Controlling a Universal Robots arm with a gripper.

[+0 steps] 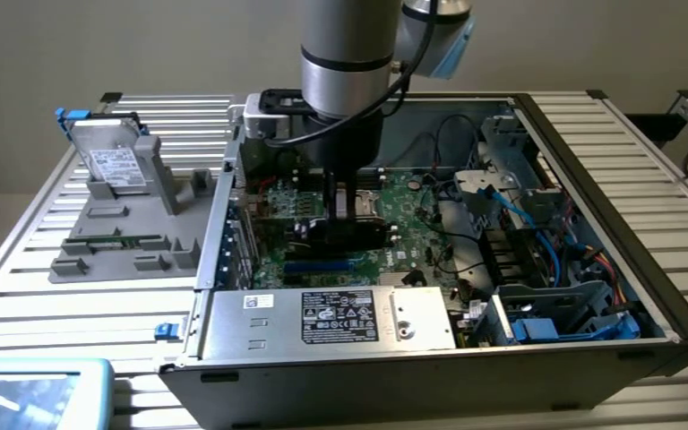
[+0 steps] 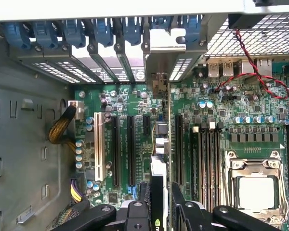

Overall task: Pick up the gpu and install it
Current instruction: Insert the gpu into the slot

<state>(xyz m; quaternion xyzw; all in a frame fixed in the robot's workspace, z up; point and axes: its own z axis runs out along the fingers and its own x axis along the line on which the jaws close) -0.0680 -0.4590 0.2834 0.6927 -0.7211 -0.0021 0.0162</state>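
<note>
Fingers [image 2: 177, 204] clamped on gpu [image 2: 160, 163], edge-on over mobo [image 2: 130, 96] slots inside open PC case [image 1: 440, 390]; tray [image 1: 93, 215] holds HDD [image 1: 115, 166].

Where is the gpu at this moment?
The gpu is inside the open computer case, in its half on the exterior view's left, held on edge by the pincer over the expansion slots of the motherboard.

Hard drive [image 1: 115, 165] on gray rack [image 1: 96, 244]
</note>
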